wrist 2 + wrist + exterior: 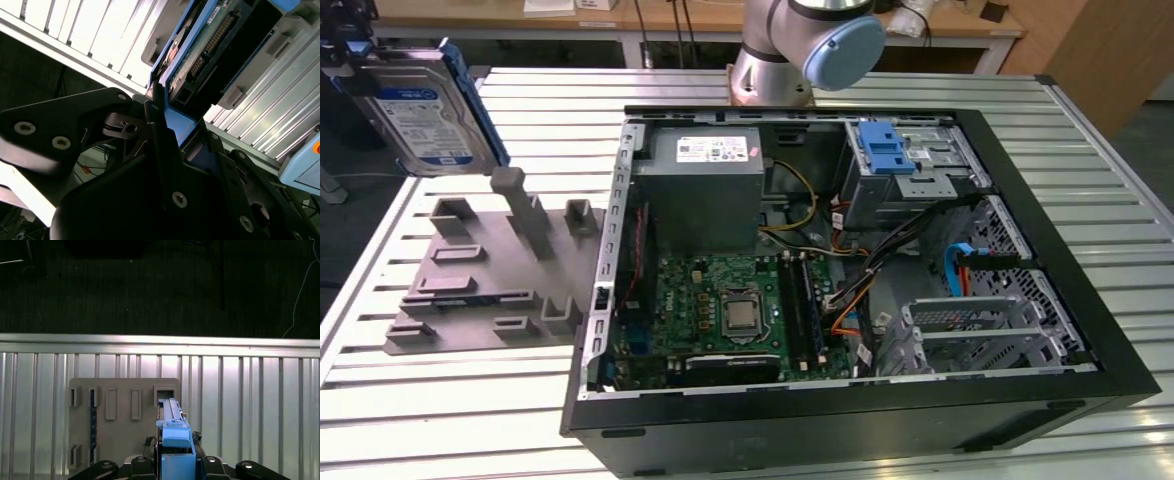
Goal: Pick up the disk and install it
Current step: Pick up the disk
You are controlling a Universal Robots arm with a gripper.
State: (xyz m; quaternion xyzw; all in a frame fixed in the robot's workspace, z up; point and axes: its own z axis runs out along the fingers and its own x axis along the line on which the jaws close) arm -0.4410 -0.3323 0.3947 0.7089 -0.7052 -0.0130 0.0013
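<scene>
Where the disk is held: the disk (430,110) is carried in the air at the exterior view's far left, label towards the camera, well apart from the computer case.
Gripper: the gripper (176,461) is clamped on the disk's blue bracket, one finger on each side, as seen in both wrist views. This grip is judged to keep the fingers off the label and the circuit board.
Pose: the disk is held on edge, above the fixture plate in the first wrist view.
Fixture plate: a grey fixture plate (480,290) with raised posts and slots is laid flat on the slatted table (454,420), just beside the case. The posts are judged to be meant for propping parts upright within reach.
Computer case: the computer case (854,430) is laid on its side with the panel off, so the interior is exposed from above.
Case contents, near side: a grey power supply (707,185) is mounted above a green motherboard (707,320).
Case contents, far side: a silver drive cage (921,170) with a blue latch (887,148) is seated at the top. A second cage (981,320) is placed lower down, with loose cables between them.
Task state: installation is judged not yet done, since the disk is outside the case.
</scene>
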